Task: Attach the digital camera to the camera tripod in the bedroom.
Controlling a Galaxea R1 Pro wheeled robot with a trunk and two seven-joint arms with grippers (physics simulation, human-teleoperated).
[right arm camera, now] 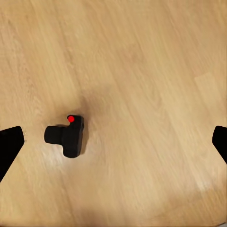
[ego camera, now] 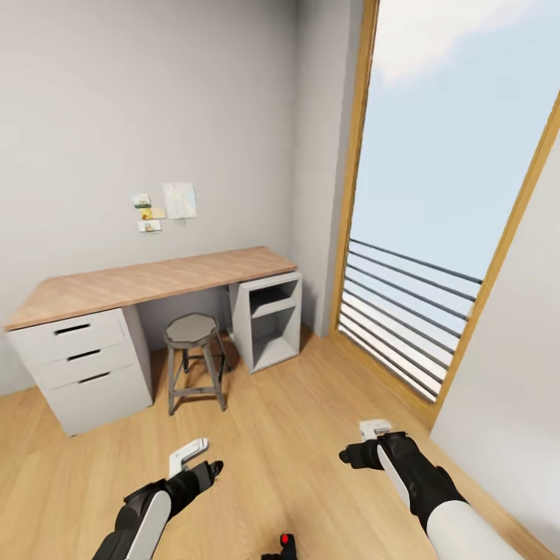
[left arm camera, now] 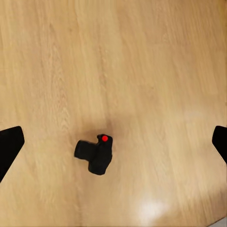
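We log a matte-black digital camera (left arm camera: 94, 153) with round red button on glossy wood-plank floor (ego camera: 295, 435), bottom centre, both grippers' (ego camera: 204, 469) (ego camera: 359, 453) fingers spread apart.

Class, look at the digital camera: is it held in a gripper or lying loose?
Lying loose. The digital camera rests on the wood floor, red button visible, both wrist views showing gripper fingers wide apart, clear of it.

I see a matte-black digital camera (left arm camera: 95, 155) with a bright red button, lying on my light honey wood-grain floor (ego camera: 295, 420). The desk (ego camera: 148, 284) has a wood-tone top over pale grey drawers (ego camera: 82, 354).
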